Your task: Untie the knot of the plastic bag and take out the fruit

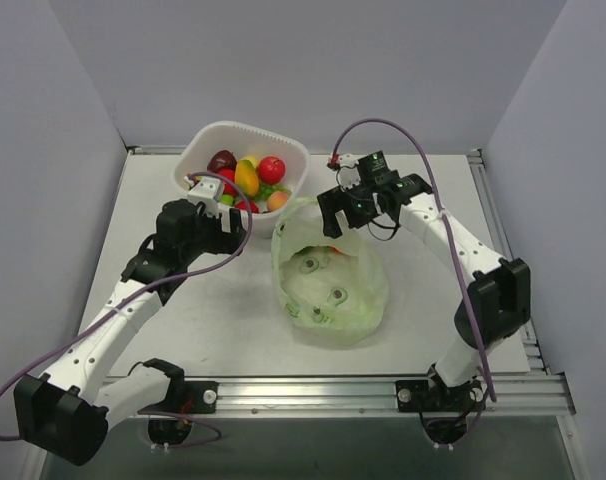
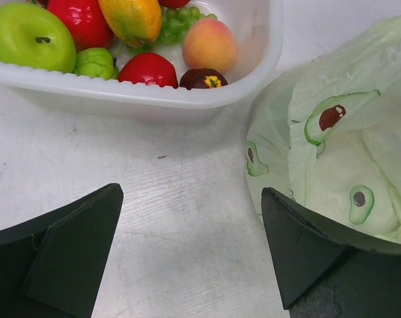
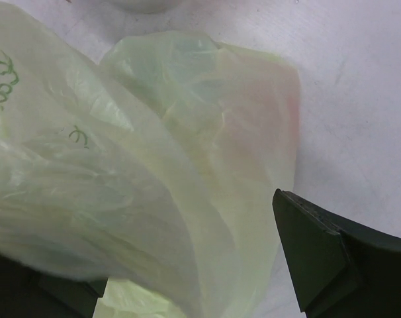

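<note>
Plastic bag [image 1: 328, 290] sits mid-desk [image 1: 183, 310], mouth open. R gripper [image 3: 187, 245] at bag's 12 o'clock rim, fingers wide, film draped btwn them. L gripper [image 2: 190, 192] at bag's 10 o'clock, fingers wide, empty, near white basket [image 1: 283, 140] w/ fruit [image 1: 272, 169].

Closed in on three sides by plain, pale lavender-grey panels: a far wall [image 1: 303, 60], a left wall [image 1: 33, 200] and a right wall [image 1: 583, 200]. Between them, a flat, matte white tabletop [image 1: 183, 330], faintly scuffed and flecked with grey marks. Edged on the near side by a slotted silver aluminium rail [image 1: 313, 388], with a similar side rail [image 1: 486, 185] along the right. Nearer still, a strip of dark grey-green floor [image 1: 313, 450]. Lit evenly from above, with only soft, faint shadows.
</note>
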`<state>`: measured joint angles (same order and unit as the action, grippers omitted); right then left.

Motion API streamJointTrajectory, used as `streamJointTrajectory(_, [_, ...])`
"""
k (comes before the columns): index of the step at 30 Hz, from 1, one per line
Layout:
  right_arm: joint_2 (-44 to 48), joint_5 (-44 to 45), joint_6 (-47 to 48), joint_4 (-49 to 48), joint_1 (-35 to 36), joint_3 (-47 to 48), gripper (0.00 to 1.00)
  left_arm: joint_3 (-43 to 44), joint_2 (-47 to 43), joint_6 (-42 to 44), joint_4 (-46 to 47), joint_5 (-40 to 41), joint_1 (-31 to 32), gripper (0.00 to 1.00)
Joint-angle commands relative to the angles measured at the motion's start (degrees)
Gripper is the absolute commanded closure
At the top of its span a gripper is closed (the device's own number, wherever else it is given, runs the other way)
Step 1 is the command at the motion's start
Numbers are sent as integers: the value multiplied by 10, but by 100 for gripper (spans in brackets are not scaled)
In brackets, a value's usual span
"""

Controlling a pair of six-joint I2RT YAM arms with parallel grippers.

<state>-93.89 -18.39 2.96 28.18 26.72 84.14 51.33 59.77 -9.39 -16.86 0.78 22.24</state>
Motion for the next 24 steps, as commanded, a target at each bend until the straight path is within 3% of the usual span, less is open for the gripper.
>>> streamJointTrajectory(1, [-53, 4, 41, 13, 0, 42, 0, 6, -14, -3, 24, -8, -9, 3])
streamJointTrajectory(5, [-102, 41, 56, 9, -1, 71, 2, 8, -17, -10, 25, -33, -17, 3])
streamJointTrajectory(7, [-118, 44, 59, 9, -3, 74, 15, 6, -20, -11, 28, -36, -20, 3])
streamJointTrajectory(8, [-120, 44, 59, 8, -2, 74, 36, 6, -21, -11, 28, -36, -21, 3])
streamJointTrajectory(10, [-120, 51, 56, 8, -3, 68, 62, 6, -21, -11, 29, -37, -24, 3])
streamJointTrajectory(11, [-116, 54, 53, 6, -2, 65, 84, 6, -21, -11, 29, -37, -24, 3])
streamJointTrajectory(13, [-91, 70, 44, 2, -2, 44, 100, 5, -22, -12, 29, -40, -25, 3])
streamJointTrajectory(24, [136, 277, -33, -66, 69, -83, 100, -4, -25, -23, 53, -99, -24, 3])
